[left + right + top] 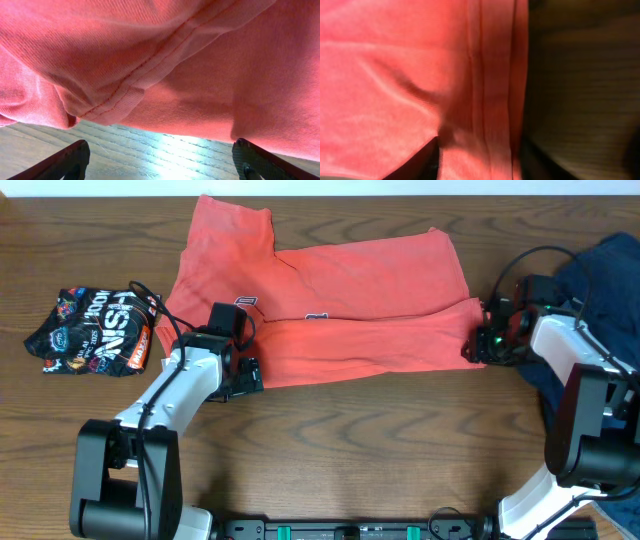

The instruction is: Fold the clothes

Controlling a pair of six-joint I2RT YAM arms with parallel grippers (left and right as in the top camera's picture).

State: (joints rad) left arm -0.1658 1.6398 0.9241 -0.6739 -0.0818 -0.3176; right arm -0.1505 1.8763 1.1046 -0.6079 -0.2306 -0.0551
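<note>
Wooden table (340, 445), left gripper (246, 376) low at T-shirt (370, 290) hem, right gripper (478, 345) opposite

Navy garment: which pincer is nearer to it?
Right. The right pincer is at the right edge of the red shirt, beside the navy garment; the left pincer is at the shirt's lower-left edge.

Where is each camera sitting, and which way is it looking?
Overhead: above the table, looking straight down at the shirt; the left tool and right tool both show.
Left wrist: just behind the left tool, looking down at the table and the shirt's hem; its two fingertips show, wide apart.
Right wrist: just behind the right tool, very close to the shirt's edge; its dark fingers show at the bottom, with cloth between them.
Shared: all three see the shirt.
</note>
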